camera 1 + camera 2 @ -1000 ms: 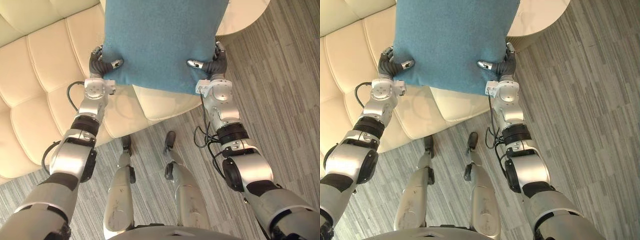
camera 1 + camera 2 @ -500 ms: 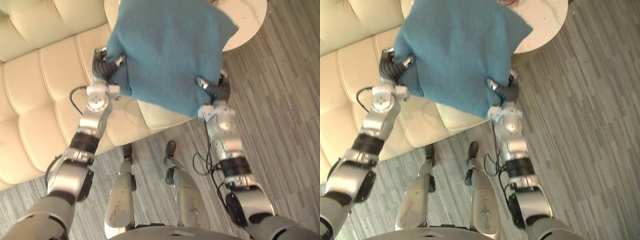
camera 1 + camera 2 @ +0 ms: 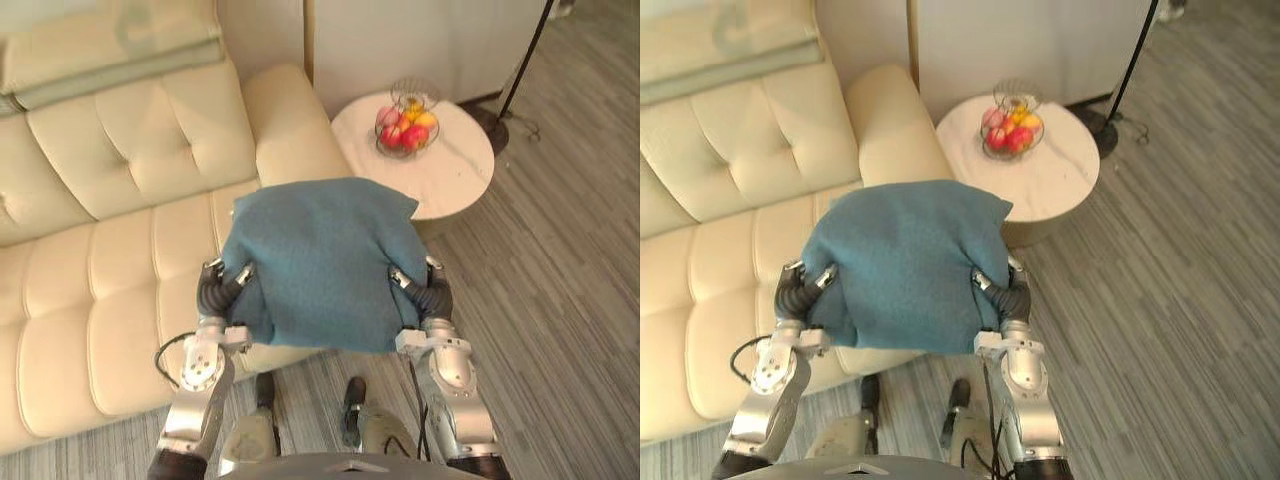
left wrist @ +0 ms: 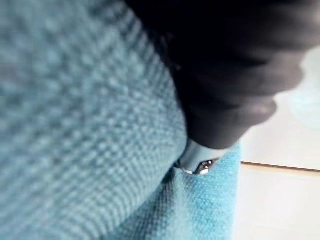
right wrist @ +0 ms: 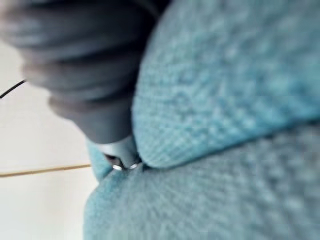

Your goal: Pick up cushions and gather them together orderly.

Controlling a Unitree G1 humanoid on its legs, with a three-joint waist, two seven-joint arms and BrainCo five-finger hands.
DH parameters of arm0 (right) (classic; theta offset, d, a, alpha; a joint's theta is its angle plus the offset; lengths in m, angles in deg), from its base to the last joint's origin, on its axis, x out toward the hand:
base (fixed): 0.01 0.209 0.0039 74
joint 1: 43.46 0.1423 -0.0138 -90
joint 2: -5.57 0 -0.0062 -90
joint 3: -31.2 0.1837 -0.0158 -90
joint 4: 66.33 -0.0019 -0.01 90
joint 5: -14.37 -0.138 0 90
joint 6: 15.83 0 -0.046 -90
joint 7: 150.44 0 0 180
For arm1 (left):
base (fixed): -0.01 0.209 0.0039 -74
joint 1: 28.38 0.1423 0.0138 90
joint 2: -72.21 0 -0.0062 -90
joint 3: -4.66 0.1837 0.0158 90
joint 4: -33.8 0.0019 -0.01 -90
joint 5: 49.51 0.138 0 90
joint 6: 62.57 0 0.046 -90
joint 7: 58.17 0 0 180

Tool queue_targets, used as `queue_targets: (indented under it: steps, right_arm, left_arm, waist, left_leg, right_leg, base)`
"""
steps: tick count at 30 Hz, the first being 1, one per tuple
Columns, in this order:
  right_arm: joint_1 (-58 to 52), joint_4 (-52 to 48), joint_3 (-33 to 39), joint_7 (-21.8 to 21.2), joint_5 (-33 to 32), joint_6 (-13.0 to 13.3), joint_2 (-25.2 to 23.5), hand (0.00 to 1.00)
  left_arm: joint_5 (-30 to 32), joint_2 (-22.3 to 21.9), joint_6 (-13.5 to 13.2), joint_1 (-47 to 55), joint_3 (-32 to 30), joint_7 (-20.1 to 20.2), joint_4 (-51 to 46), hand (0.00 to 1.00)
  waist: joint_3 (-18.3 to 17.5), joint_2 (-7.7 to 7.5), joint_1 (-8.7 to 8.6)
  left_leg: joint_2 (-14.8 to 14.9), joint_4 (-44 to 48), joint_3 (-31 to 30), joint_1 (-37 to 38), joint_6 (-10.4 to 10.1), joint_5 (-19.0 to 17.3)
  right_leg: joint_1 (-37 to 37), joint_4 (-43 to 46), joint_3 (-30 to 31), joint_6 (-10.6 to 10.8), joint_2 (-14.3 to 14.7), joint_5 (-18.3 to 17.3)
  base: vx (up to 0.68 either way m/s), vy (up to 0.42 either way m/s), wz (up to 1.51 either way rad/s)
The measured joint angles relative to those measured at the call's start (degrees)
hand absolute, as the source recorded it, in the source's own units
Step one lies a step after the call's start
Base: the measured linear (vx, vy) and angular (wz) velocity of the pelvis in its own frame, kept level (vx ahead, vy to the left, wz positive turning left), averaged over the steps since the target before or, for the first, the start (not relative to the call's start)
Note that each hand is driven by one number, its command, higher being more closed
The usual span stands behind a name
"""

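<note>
The blue cushion [image 3: 320, 265] is held up over the front edge of the sofa [image 3: 130, 150], the fingers of the left hand [image 3: 213, 290] and right hand [image 3: 434, 296] clamped on its two sides. Picking seems done; placing it with others is left

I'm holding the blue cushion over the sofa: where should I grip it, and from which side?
By its two side edges, one hand from each side, as now: the left hand and right hand pinch the blue cushion at those edges. It is wide, soft and limp, so a two-sided hold likely keeps it level.
</note>
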Motion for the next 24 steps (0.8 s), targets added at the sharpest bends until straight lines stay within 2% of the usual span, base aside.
queue_targets:
  steps: [2,6,8,9,10,11,13,14,15,16,18,20,21,23,24]
  right_arm:
    - [-2.54,-1.96,-0.08,-0.5,1.7,0.0,-0.2,1.0]
    - [-3.65,-5.32,-0.08,-0.59,2.51,0.01,-0.16,1.0]
    - [-3.51,-5.99,-0.06,-0.46,2.69,0.01,-0.08,1.0]
    - [-3.49,-5.99,0.11,-0.25,3.63,0.01,0.24,1.0]
    - [-3.41,-5.96,0.28,-0.03,3.85,0.01,0.49,1.0]
    - [-2.21,-5.38,1.06,0.4,4.74,0.03,0.9,1.0]
    - [0.4,-3.13,2.26,0.8,5.6,-0.02,1.17,1.0]
    - [0.72,-2.43,2.77,0.97,5.95,-0.02,2.05,1.0]
    - [1.08,-1.67,2.9,1.5,5.96,-0.01,2.63,1.0]
    - [1.22,-1.27,3.07,2.02,6.07,-0.04,2.39,1.0]
    - [1.23,-1.24,3.17,2.05,6.77,-0.04,1.13,1.0]
    - [1.57,0.6,2.95,2.0,7.23,-0.04,-0.65,1.0]
    - [1.79,1.57,2.73,2.01,7.24,-0.18,-0.92,1.0]
    - [2.16,3.79,2.09,1.96,7.23,-0.91,-1.73,1.0]
    - [2.15,4.53,1.68,1.91,7.22,-1.13,-2.0,1.0]
  left_arm:
    - [0.59,-0.39,-0.07,3.28,0.01,0.92,-2.05,1.0]
    - [0.63,-1.04,-0.15,5.39,0.05,1.16,-3.96,1.0]
    - [0.39,-1.11,-0.21,5.35,0.09,1.16,-4.01,1.0]
    - [0.37,-1.33,-0.22,5.23,0.27,1.16,-4.0,1.0]
    - [0.36,-1.43,-0.22,5.07,0.44,1.16,-3.93,1.0]
    - [0.19,-1.48,-0.3,4.34,1.05,1.16,-3.65,1.0]
    - [-0.09,-1.98,-0.32,4.24,1.85,1.15,-3.45,1.0]
    - [-0.08,-2.54,-0.47,4.25,2.53,1.15,-3.06,1.0]
    - [-0.08,-2.51,-0.74,3.56,3.05,1.15,-2.14,1.0]
    - [-0.08,-1.83,-0.76,2.06,3.4,1.16,-0.84,1.0]
    - [-0.08,-0.26,-0.77,1.19,3.38,1.15,-0.34,1.0]
    - [-0.02,0.97,-0.77,1.2,2.99,1.16,0.0,1.0]
    - [-0.01,1.24,-0.77,1.14,2.86,1.16,0.26,1.0]
    - [0.06,1.95,-0.65,1.24,2.22,1.24,1.06,1.0]
    - [0.05,2.38,-0.57,1.46,1.82,1.25,1.11,1.0]
  waist:
    - [-2.45,0.35,0.13]
    - [-2.75,0.33,0.69]
    - [-3.56,0.38,0.89]
    - [-4.64,0.25,0.18]
    - [-5.06,0.01,-0.18]
    - [-5.43,-0.4,-0.43]
    - [-5.7,0.06,-0.41]
    - [-6.19,0.8,-0.48]
    - [-6.92,1.83,-0.9]
    - [-6.47,0.81,-0.91]
    - [-5.97,-0.69,-0.91]
    - [-5.6,-2.47,-0.52]
    - [-5.32,-2.92,-0.49]
    - [-4.76,-3.72,-0.32]
    - [-4.32,-4.4,-0.45]
  left_leg:
    - [0.15,0.4,-1.02,0.25,0.23,0.03]
    - [0.08,2.87,-3.26,-0.59,0.16,-0.5]
    - [0.46,4.85,-2.95,-3.04,1.76,-2.56]
    - [1.03,5.33,0.17,-4.68,4.28,-4.27]
    - [1.22,5.39,2.17,-5.21,5.28,-5.02]
    - [2.45,8.61,7.88,-6.7,6.01,-6.62]
    - [5.01,14.24,15.29,-7.31,6.19,-7.18]
    - [6.38,15.08,17.17,-6.68,5.5,-6.43]
    - [5.8,13.55,16.57,-6.34,1.31,-4.83]
    - [3.31,11.75,16.18,-6.22,2.19,-4.27]
    - [0.53,10.93,15.67,-6.78,3.39,-4.4]
    - [-1.49,13.66,15.68,-8.94,5.61,-6.11]
    - [-1.92,14.83,15.67,-9.39,6.04,-6.81]
    - [-2.32,17.8,15.52,-10.3,7.0,-8.64]
    - [-2.77,18.09,15.09,-10.13,7.24,-8.95]
  right_leg:
    - [1.82,-1.4,-1.29,0.08,0.18,0.22]
    - [3.7,-1.88,-3.61,-0.22,-0.05,0.46]
    - [4.0,-2.21,-6.79,-0.43,-0.47,0.73]
    - [3.99,-2.65,-9.71,-0.43,-1.19,1.15]
    - [4.01,-3.18,-10.78,-0.56,-2.23,1.39]
    - [3.71,-3.64,-12.87,-0.62,-4.0,1.87]
    - [3.63,-3.03,-14.21,-0.14,-5.67,2.39]
    - [4.08,-3.08,-15.44,0.75,-5.99,2.94]
    - [4.18,-3.07,-16.05,1.63,-6.74,3.53]
    - [4.04,-3.31,-15.62,2.52,-8.56,4.51]
    - [3.69,-4.11,-15.4,3.84,-10.75,5.56]
    - [1.99,-2.22,-14.83,3.56,-13.54,5.59]
    - [1.71,-1.28,-14.66,3.35,-14.34,5.42]
    - [0.7,1.48,-12.41,0.89,-15.19,3.87]
    - [0.07,2.66,-8.58,-0.7,-14.39,1.79]
  base:
    - [0.03,-0.001,0.22]
    - [-0.01,0.006,0.3]
    - [-0.05,0.011,0.69]
    - [-0.03,0.006,0.96]
    - [-0.01,0.072,1.16]
    - [-0.01,0.106,0.82]
    - [-0.01,0.217,0.65]
    - [0.01,0.319,0.68]
    - [-0.02,0.334,0.65]
    - [-0.03,0.305,0.57]
    - [-0.06,0.253,0.36]
    - [-0.05,0.277,0.19]
    - [-0.03,0.265,0.13]
    - [-0.02,0.172,0.09]
    - [-0.02,0.103,0.2]
